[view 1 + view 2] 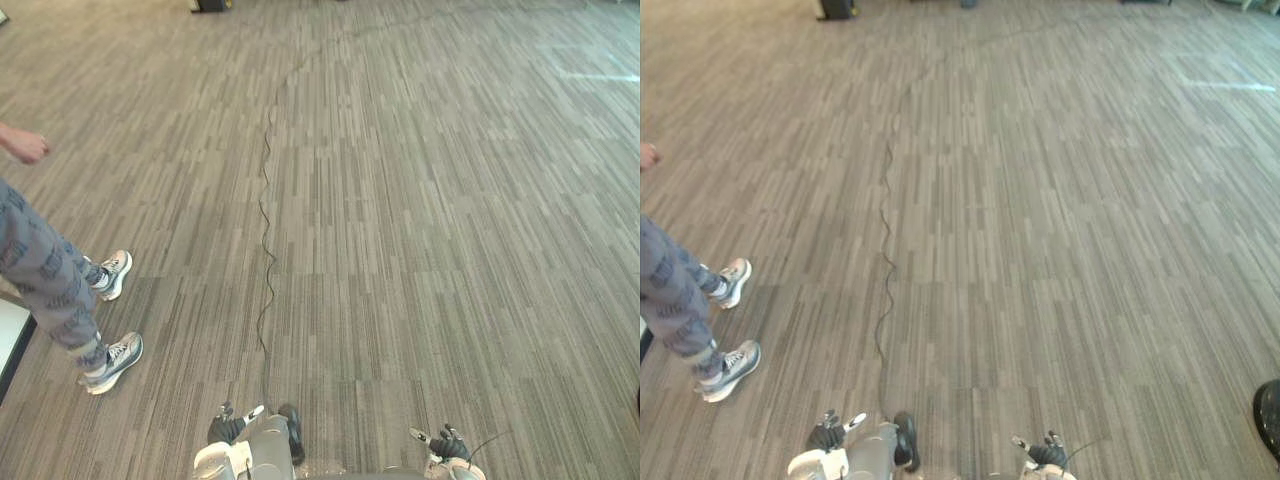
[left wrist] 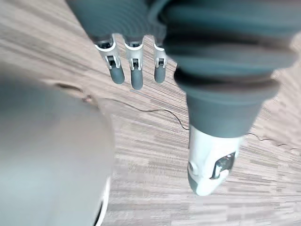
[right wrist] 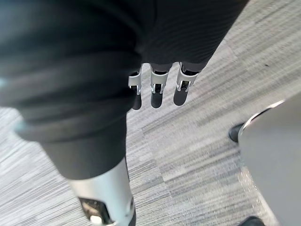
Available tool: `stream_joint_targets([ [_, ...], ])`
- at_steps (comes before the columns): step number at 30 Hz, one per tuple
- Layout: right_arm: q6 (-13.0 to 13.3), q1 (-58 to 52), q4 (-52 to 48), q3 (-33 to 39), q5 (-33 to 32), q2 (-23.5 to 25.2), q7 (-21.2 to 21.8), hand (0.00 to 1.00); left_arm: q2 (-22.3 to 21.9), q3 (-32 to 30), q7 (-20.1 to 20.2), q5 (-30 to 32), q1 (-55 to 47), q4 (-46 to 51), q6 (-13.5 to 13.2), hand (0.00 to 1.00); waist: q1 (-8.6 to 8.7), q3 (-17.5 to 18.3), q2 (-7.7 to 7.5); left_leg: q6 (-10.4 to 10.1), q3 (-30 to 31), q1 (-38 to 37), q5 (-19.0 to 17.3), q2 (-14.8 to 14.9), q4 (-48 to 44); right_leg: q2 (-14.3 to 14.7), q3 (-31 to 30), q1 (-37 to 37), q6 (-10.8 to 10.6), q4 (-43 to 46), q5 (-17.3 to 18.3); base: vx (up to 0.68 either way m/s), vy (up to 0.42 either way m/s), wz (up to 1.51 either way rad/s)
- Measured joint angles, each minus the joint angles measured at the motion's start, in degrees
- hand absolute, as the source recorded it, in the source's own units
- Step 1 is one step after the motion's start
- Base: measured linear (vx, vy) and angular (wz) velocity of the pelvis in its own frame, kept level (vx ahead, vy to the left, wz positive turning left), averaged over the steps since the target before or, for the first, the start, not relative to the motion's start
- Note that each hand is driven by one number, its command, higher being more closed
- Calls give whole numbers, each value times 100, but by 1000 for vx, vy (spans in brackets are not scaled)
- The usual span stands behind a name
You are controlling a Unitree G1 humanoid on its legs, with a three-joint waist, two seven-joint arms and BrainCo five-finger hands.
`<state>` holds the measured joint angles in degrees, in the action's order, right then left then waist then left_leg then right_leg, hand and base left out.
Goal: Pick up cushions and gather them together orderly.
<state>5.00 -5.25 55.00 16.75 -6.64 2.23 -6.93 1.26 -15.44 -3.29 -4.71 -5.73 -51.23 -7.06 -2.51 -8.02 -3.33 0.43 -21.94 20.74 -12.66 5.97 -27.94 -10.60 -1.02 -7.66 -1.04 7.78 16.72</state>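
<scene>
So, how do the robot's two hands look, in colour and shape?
Both look alike. The left hand and the right hand have slim silver fingers with rounded dark tips, a thicker pale silver thumb, and a dark ribbed cover over the back and wrist.

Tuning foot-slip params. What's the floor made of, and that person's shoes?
Floor: looks like low-pile carpet tile with a matte finish. It has grey-brown streaks in blocks, and straight seams show between the square tiles.
Shoes: lace-up sneakers with grey patterned uppers, probably fabric or synthetic. The pale soles look like rubber, but I can't tell more exactly from here.
</scene>
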Motion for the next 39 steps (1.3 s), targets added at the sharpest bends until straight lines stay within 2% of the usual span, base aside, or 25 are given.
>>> stream_joint_targets([
  [2, -24, -54, 10, 2, 37, 48, 17, 0, 27, -92, -8, 0, 3, -60, 18, 0, -59, 85, -139, 105, -202, -196, -264, -130, -42, -180, -310, 142, -115, 425, -60, 524, 348, -26],
  [4, -30, -46, 14, 3, 128, 52, 58, 0, 85, -16, -18, 2, 2, -170, 45, 0, -47, 113, -171, 269, -290, -802, -442, -346, 180, -292, -499, 572, -694, 1963, -524, 540, 297, -25],
  [5, -31, -51, -2, 4, 135, 48, 73, 0, 96, 14, -16, 2, 2, -186, 50, 0, -34, 107, -164, 287, -287, -914, -457, -372, 226, -289, -529, 650, -772, 2229, -618, 459, 191, -22],
  [6, -14, -49, -31, 4, 181, 3, 113, 0, 123, 153, -10, 9, 2, -252, 85, 0, -19, 58, -95, 268, -256, -1436, -597, -416, 533, -155, -596, 1125, -1176, 3608, -840, 453, 146, -38],
  [7, 14, -46, -75, 2, 204, -36, 136, 0, 124, 189, -6, 13, 3, -304, 129, 0, -8, 15, -37, 239, -267, -1950, -668, -442, 853, 30, -532, 1672, -979, 4871, -549, 443, 125, -42],
  [8, 10, -47, -124, 1, 206, -41, 137, 0, 121, 193, -5, 14, 26, -313, 132, 0, 1, 8, -28, 241, -276, -2096, -669, -450, 960, 82, -442, 1825, -868, 5114, -454, 415, 98, -40],
  [9, 23, -60, -277, 3, 206, -69, 139, 0, 69, 193, -5, 12, 54, -359, 132, 0, 67, -54, 73, 240, -272, -2617, -668, -434, 1330, 251, -51, 2301, -558, 5577, -196, 502, 78, -24],
  [12, 112, -73, -520, 28, 160, -52, 147, 0, -64, 197, 0, 12, 198, -456, 132, 0, 289, -108, 125, 238, -350, -3341, -666, -379, 1654, 398, 985, 3385, -158, 4863, 139, 482, 5, 2],
  [14, 124, -35, -571, 34, 155, -80, 168, 0, -144, 285, 3, 11, 283, -516, 131, 0, 318, -130, 148, 238, -296, -3605, -666, -360, 1766, 493, 1312, 3650, 53, 3876, -5, 513, -98, 33],
  [16, 128, -37, -535, 13, 163, -94, 181, 0, -216, 377, 14, 15, 325, -558, 120, 0, 345, -126, 85, 201, -2, -3933, -645, -489, 1978, 610, 1382, 3739, 276, 2204, -927, 597, -136, 51],
  [17, 127, 166, -426, 44, 161, -229, 192, 0, -390, 340, 12, 23, 429, -649, 123, 0, 327, -171, 329, -85, 193, -4141, -477, -329, 2098, 715, 1471, 3634, 647, 2329, -1168, 643, -127, 23],
  [18, 106, 278, -411, 47, 211, -258, 194, 0, -438, 290, 22, 89, 523, -684, 126, 0, 318, -203, 411, -450, 259, -4087, -176, -269, 2051, 717, 1479, 3646, 689, 2459, -965, 636, -143, 13],
  [19, 102, 305, -406, 48, 217, -252, 198, 0, -464, 287, 21, 133, 544, -673, 124, 0, 318, -225, 438, -546, 313, -4088, 30, -285, 2024, 701, 1500, 3638, 722, 2550, -862, 603, -173, 12],
  [20, 96, 324, -451, 56, 217, -232, 216, 0, -465, 290, 34, 207, 549, -676, 129, 0, 354, -274, 510, -545, 391, -4043, 441, -208, 1677, 701, 1579, 3426, 745, 2583, -656, 594, -227, 19],
  [22, 40, 245, -460, -33, 216, -250, 209, 0, -477, 161, 21, 244, 476, -548, 131, 0, 360, -361, 593, -820, 868, -2967, 1483, 374, -1304, 901, 1608, 2344, 730, 1916, -365, 644, -231, 9],
  [23, 38, 245, -460, -44, 215, -250, 205, 0, -477, 158, 22, 245, 471, -534, 129, 0, 355, -367, 582, -821, 877, -2894, 1462, 404, -1496, 917, 1603, 2298, 741, 1877, -350, 480, -125, -26],
  [24, 31, 265, -458, -218, 194, -236, 180, 0, -471, 44, 22, 238, 439, -361, 122, 0, 304, -407, 583, -743, 842, -2087, 1005, 789, -3032, 1104, 1514, 1695, 812, 1511, -240, 274, -47, -31],
  [26, 17, 247, -431, -451, 156, -153, 179, 0, -424, 18, 20, 237, 435, -136, 111, 0, 194, -420, 424, -492, 666, -1369, 514, 942, -3406, 1149, 1312, 1112, 838, 1170, -98, 513, -43, -52],
  [29, 14, 233, -435, -637, 148, -80, 180, 0, -424, 41, 23, 224, 374, 116, 74, 0, 97, -418, 342, -343, 429, -618, 109, 928, -2611, 1141, 889, 472, 727, 739, 31, 428, 42, -70],
  [31, 12, 217, -433, -607, 151, 1, 176, 0, -454, 50, 21, 220, 367, 163, 0, 0, -32, -397, 338, -390, 414, -348, 14, 608, -955, 969, 351, -52, 518, 530, 157, 621, 202, -114],
  [33, 13, 156, -424, -591, 155, 2, 178, 0, -456, 85, 19, 220, 350, 211, -17, 0, -99, -330, 278, -555, 648, -291, 240, 290, 302, 786, 4, -226, 351, 356, 319, 571, 278, -115],
  [34, 11, 144, -394, -599, 155, -12, 177, 0, -461, 91, 18, 210, 331, 222, -26, 0, -127, -289, 266, -614, 867, -251, 767, 175, 744, 692, -286, -369, 236, 277, 468, 603, 350, -127],
  [35, 8, 143, -338, -598, 155, 0, 177, 0, -414, 81, 19, 212, 319, 213, -23, 0, -142, -198, 184, -486, 871, -310, 892, 52, 693, 572, -502, -444, 209, 266, 513, 786, 417, -103],
  [36, 14, 97, -263, -621, 161, 84, 191, 0, -331, 72, 12, 214, 319, 178, -3, 0, -43, -29, -16, -377, 702, -296, 602, -20, 564, 408, -691, -340, 233, 361, 345, 669, 336, -78],
  [39, -7, -72, -221, -627, 189, 116, 223, 0, -265, 68, 16, 212, 291, 170, 4, 0, -126, 128, -253, -145, 214, -655, 43, -67, 179, 193, -1092, -22, -231, 1368, -6, 637, 311, -70],
])
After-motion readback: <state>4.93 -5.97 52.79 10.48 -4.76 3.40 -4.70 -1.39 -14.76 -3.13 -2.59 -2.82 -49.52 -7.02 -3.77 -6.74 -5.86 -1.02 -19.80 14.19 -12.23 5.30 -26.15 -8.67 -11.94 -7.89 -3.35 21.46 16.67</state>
